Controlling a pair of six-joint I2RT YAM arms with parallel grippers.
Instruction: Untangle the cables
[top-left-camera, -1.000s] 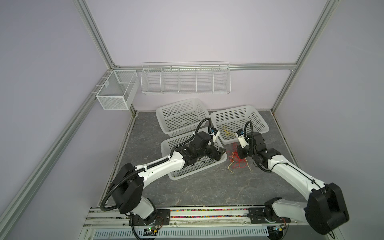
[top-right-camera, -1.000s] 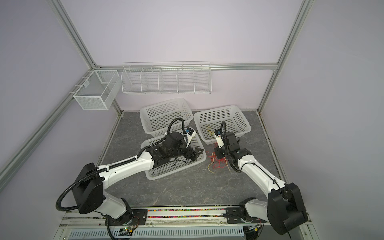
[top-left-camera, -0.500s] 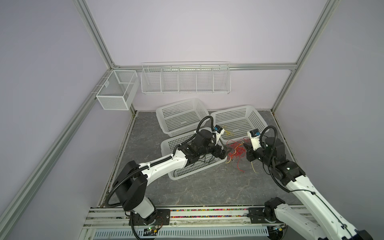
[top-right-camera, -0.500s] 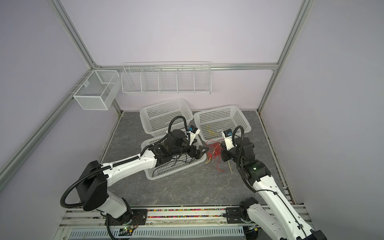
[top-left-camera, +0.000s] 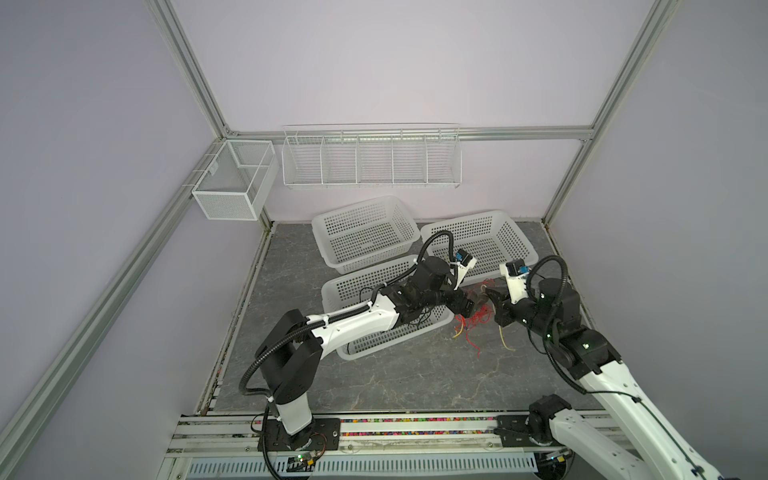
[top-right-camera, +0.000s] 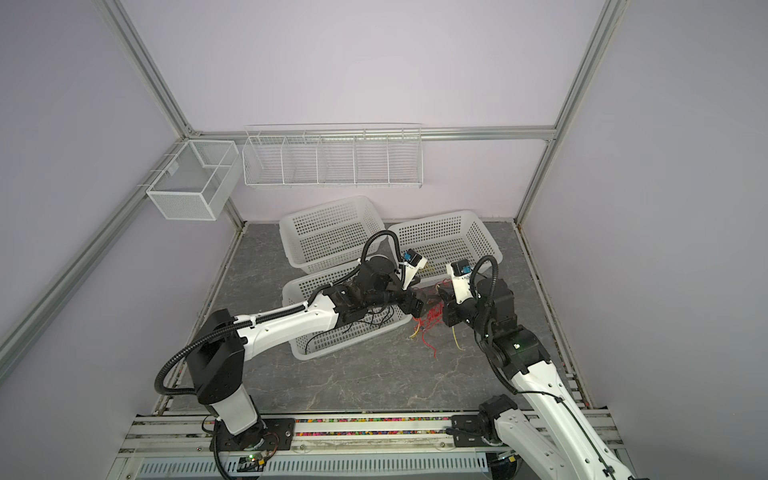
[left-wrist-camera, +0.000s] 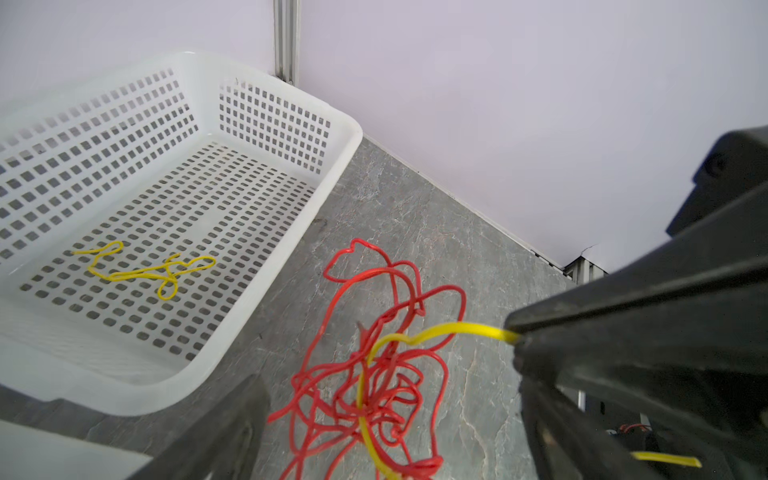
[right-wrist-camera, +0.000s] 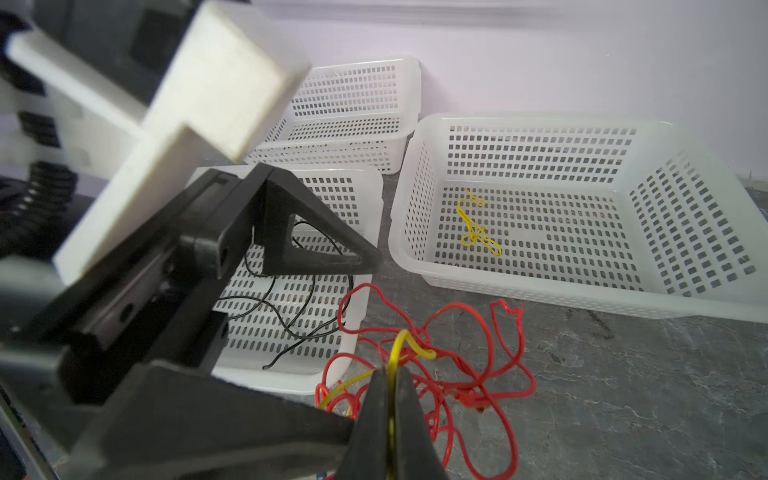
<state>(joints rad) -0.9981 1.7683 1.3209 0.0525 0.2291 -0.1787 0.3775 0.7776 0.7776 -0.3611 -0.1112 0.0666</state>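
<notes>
A tangle of crinkly red cables (top-left-camera: 471, 322) (top-right-camera: 430, 322) lies on the grey floor between my two grippers, with a yellow cable (left-wrist-camera: 457, 330) (right-wrist-camera: 401, 345) threaded through it. My right gripper (right-wrist-camera: 390, 399) (top-left-camera: 493, 296) is shut on that yellow cable just above the tangle. Open and holding nothing, my left gripper (left-wrist-camera: 382, 449) (top-left-camera: 468, 304) hovers over the red cables (left-wrist-camera: 374, 374). Another yellow cable (left-wrist-camera: 141, 272) (right-wrist-camera: 478, 228) lies in the right basket. Black cables (right-wrist-camera: 291, 307) (top-right-camera: 370, 320) rest in the near basket.
Three white perforated baskets stand close together: the near one (top-left-camera: 345, 286) under my left arm, one behind it (top-left-camera: 361, 208), one at the back right (top-left-camera: 519, 237). Wire racks (top-left-camera: 370, 158) hang on the back wall. A loose yellow end (top-left-camera: 505, 340) lies on the floor.
My right arm has lifted and swung its elbow out to the right, still gripping the yellow cable. The left gripper has moved right, past the basket rim, over the tangle.
</notes>
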